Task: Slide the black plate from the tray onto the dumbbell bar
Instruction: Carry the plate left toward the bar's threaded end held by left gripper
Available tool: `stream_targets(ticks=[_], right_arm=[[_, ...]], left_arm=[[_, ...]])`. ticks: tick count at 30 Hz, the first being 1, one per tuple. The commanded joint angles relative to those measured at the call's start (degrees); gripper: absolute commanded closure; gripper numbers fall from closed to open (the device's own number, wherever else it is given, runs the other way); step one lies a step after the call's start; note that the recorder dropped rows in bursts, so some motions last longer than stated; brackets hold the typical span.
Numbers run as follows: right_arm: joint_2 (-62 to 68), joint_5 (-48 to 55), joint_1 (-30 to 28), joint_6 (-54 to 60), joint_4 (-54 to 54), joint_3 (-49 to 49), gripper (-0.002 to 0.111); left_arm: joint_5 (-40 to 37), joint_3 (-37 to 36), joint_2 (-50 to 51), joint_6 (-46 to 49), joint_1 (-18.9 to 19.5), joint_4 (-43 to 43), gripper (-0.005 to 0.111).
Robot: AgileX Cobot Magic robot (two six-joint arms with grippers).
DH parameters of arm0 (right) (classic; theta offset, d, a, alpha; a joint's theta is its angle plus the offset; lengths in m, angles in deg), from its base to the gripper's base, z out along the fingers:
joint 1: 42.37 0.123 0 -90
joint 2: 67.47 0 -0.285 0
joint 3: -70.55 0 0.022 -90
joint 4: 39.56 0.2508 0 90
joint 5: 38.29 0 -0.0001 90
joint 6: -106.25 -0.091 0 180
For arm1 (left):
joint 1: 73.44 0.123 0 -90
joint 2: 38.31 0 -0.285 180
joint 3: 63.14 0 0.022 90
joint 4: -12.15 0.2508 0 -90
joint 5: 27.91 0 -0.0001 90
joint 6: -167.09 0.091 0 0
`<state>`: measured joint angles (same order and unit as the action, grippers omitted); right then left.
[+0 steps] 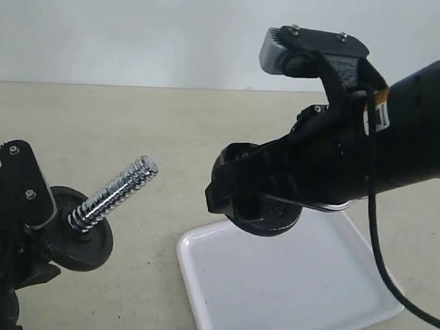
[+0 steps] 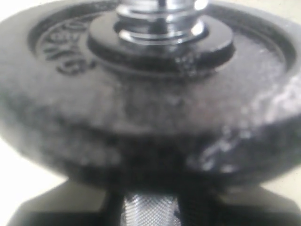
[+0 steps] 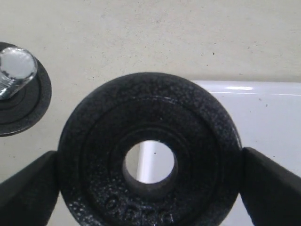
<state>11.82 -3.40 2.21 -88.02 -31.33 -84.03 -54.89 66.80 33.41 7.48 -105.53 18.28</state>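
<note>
My right gripper [image 1: 256, 207] is shut on the black plate [image 1: 270, 224], gripping its rim and holding it in the air over the tray's far left corner. In the right wrist view the plate [image 3: 94, 150] fills the space between the two fingers [image 3: 268, 188], and the tray shows through its centre hole. The white tray [image 1: 295, 292] lies on the table with nothing on it. My left gripper [image 1: 45, 245] is shut on the dumbbell bar [image 1: 117, 190], which points up and to the right. Its threaded end is bare. The bar's knurled middle [image 2: 150, 212] sits between the left jaws.
A second black plate [image 1: 85, 241] is on the bar, close against my left gripper, and it fills the left wrist view [image 2: 141, 117]. The right wrist view shows the bar's end [image 3: 16, 70] with that plate [image 3: 28, 108] behind it, apart from the held plate. The beige tabletop [image 1: 170, 126] lies all around.
</note>
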Motion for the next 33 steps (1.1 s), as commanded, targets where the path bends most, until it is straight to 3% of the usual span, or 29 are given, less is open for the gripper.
stream_targets(ticks=[1,16,20,33], right_arm=[[-1.07,-3.8,-0.04,5.56,6.71,-0.33,0.108],[-1.07,-6.31,-0.04,15.02,21.01,-0.33,0.108],[-0.96,-7.32,-0.04,20.04,29.6,-0.33,0.108],[-0.74,-4.68,-0.04,19.75,30.45,-0.33,0.108]], left_arm=[[16.55,2.25,-1.11,3.75,-0.45,0.94,0.102],[21.32,2.25,3.82,5.6,-0.58,0.26,0.102],[23.46,2.25,3.82,6.11,-3.68,0.26,0.102],[28.61,2.25,3.72,3.2,-4.6,0.26,0.102]])
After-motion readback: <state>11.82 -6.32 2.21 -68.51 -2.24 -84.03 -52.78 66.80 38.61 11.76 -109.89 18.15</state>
